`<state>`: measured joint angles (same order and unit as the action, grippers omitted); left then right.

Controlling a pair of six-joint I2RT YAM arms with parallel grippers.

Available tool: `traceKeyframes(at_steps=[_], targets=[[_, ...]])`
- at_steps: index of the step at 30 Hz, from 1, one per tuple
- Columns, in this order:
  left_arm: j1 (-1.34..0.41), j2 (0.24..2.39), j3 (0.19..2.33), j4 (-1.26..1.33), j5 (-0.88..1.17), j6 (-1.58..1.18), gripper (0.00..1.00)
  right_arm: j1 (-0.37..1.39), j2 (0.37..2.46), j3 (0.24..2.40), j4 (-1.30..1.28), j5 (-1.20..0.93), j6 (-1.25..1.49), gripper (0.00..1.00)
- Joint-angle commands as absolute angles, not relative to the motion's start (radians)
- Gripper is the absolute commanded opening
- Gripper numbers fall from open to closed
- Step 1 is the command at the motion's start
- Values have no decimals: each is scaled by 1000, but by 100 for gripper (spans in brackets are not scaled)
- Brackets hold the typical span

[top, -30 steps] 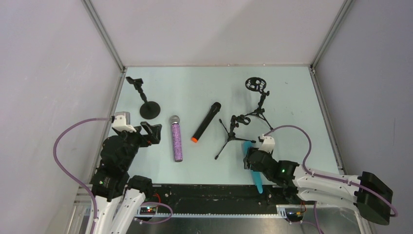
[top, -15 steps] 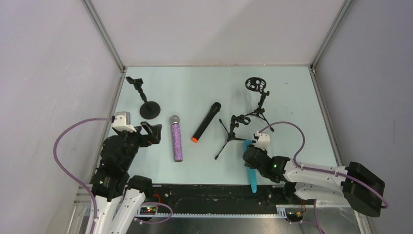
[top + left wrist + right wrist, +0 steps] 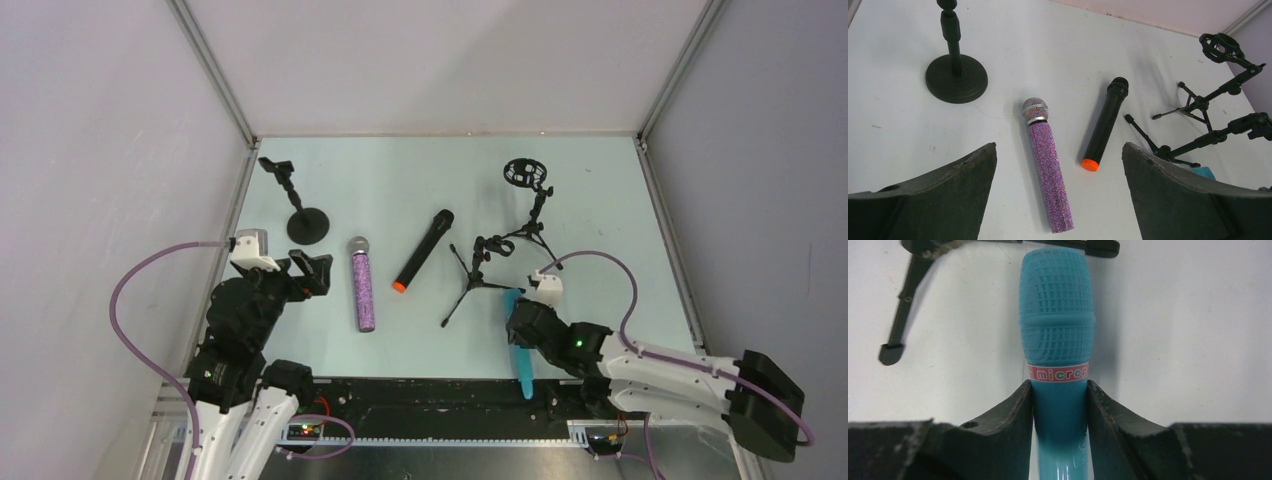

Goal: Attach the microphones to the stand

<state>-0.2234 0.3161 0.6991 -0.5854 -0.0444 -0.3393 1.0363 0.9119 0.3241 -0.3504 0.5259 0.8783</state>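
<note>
My right gripper (image 3: 522, 322) (image 3: 1059, 405) is shut on the turquoise-blue microphone (image 3: 521, 352) (image 3: 1057, 335), just below its mesh head, near the table's front edge. Its head points toward the small tripod stand (image 3: 473, 275), whose foot (image 3: 894, 325) lies just ahead. The purple glitter microphone (image 3: 362, 285) (image 3: 1048, 165) and the black microphone with an orange end (image 3: 423, 250) (image 3: 1105, 122) lie flat on the table. My left gripper (image 3: 312, 272) (image 3: 1058, 200) is open and empty, hovering to the left of the purple microphone.
A round-base stand (image 3: 305, 218) (image 3: 955, 75) stands at the back left. A taller tripod with a ring shock mount (image 3: 527, 195) (image 3: 1220, 47) stands at the back right. Grey walls enclose the table on three sides.
My right arm swung left and then back right with the turquoise microphone still in its grip; the microphone's tail shifted along the front edge. The left arm has not moved.
</note>
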Motion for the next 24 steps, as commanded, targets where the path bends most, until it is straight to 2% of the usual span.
traceKeyframes(at_steps=[1,13,24], targets=[[-228,321,684,-549,-31,-319,98,1032,780,326,-397,525,820,0],[-227,328,684,-549,-31,-321,98,1009,310,364,-524,610,757,0],[-227,381,689,-542,25,-319,98,992,270,551,-393,644,405,0]])
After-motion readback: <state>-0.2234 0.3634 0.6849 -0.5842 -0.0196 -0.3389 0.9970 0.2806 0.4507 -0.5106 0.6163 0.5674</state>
